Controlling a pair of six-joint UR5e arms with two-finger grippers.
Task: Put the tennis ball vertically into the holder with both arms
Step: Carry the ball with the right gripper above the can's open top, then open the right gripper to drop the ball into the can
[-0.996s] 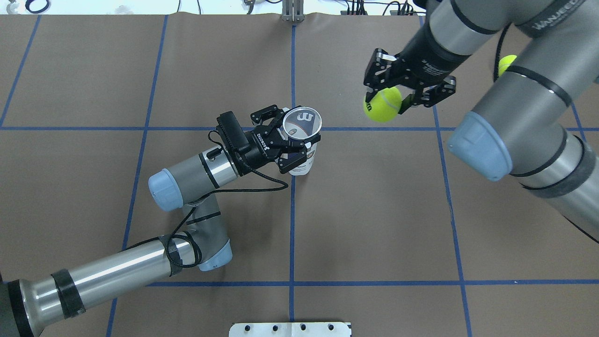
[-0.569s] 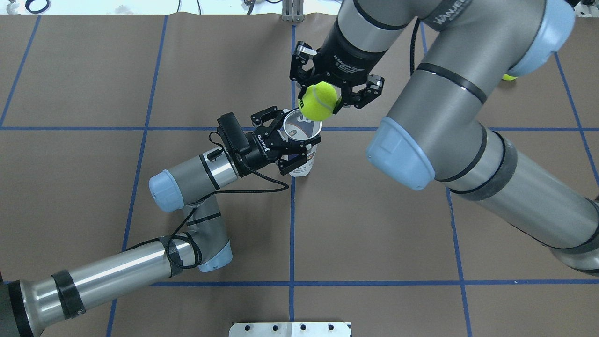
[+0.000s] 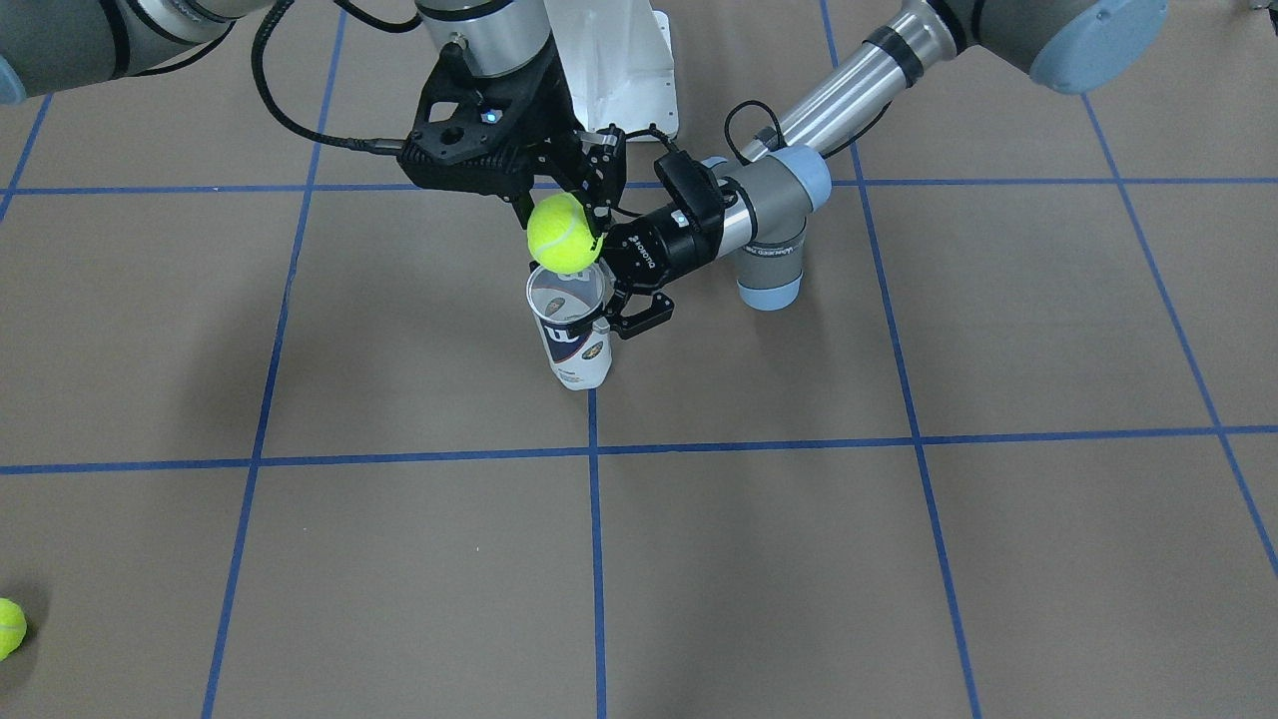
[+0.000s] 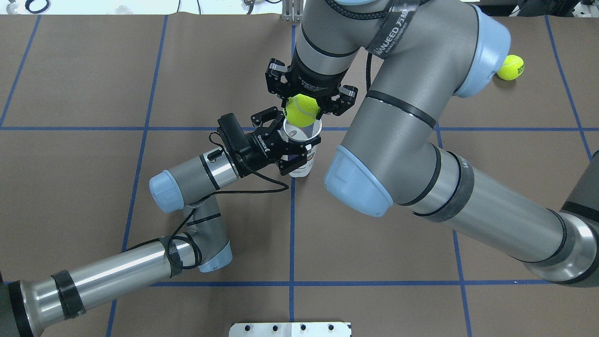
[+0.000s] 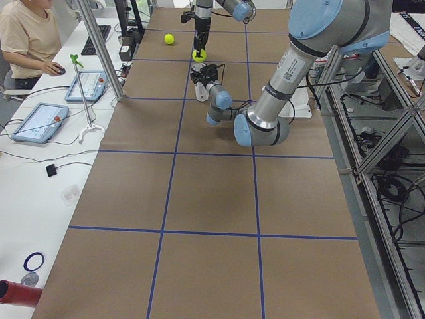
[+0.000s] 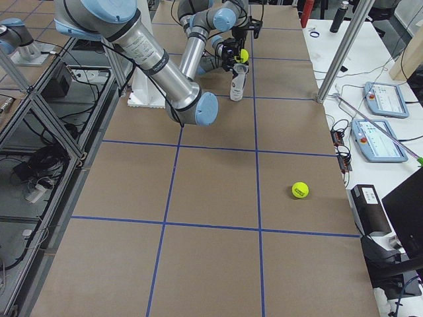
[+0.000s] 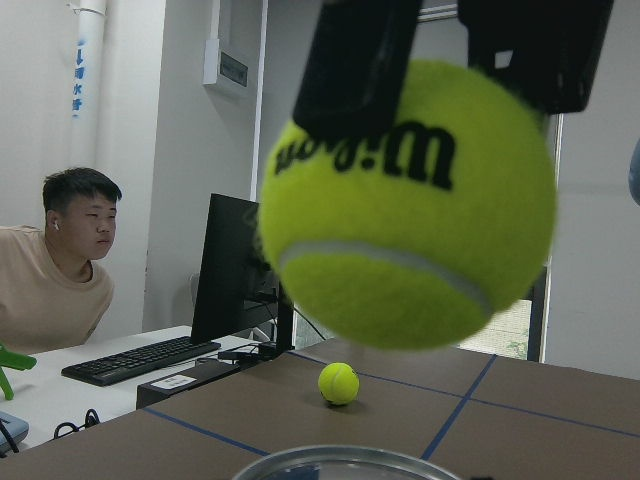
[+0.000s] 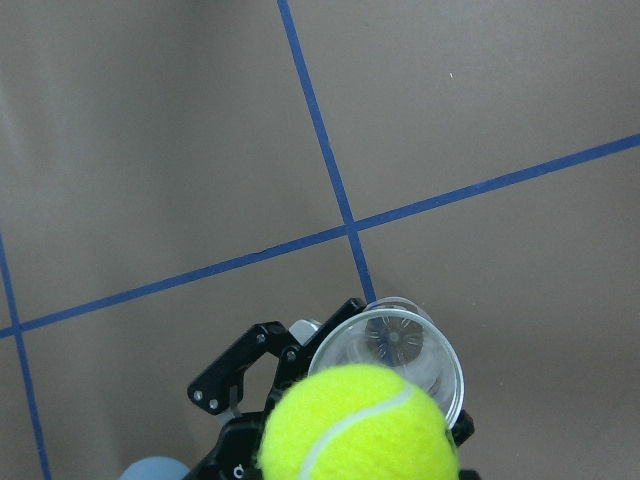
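Note:
The holder (image 4: 299, 161), a clear tube with a navy-and-white label, stands upright near the table's middle, and its inside looks empty in the right wrist view (image 8: 432, 352). My left gripper (image 4: 293, 142) is shut on the holder from the side, just below the silver rim (image 7: 345, 463). My right gripper (image 4: 303, 110) is shut on a yellow tennis ball (image 4: 302, 111) and holds it just above the holder's open mouth. From the front, the ball (image 3: 564, 233) hangs just over the holder (image 3: 574, 340). In the right wrist view the ball (image 8: 355, 425) overlaps only part of the mouth.
A second tennis ball (image 4: 510, 67) lies on the brown mat at the far right; it also shows in the front view (image 3: 8, 627) and the right view (image 6: 300, 190). Operator desks with tablets (image 6: 386, 139) line the far side. The white base plate (image 4: 290, 329) sits at the near edge.
My right arm has swung left with the tennis ball, from the right half of the table to just above the holder's mouth. The left arm and the holder have not moved.

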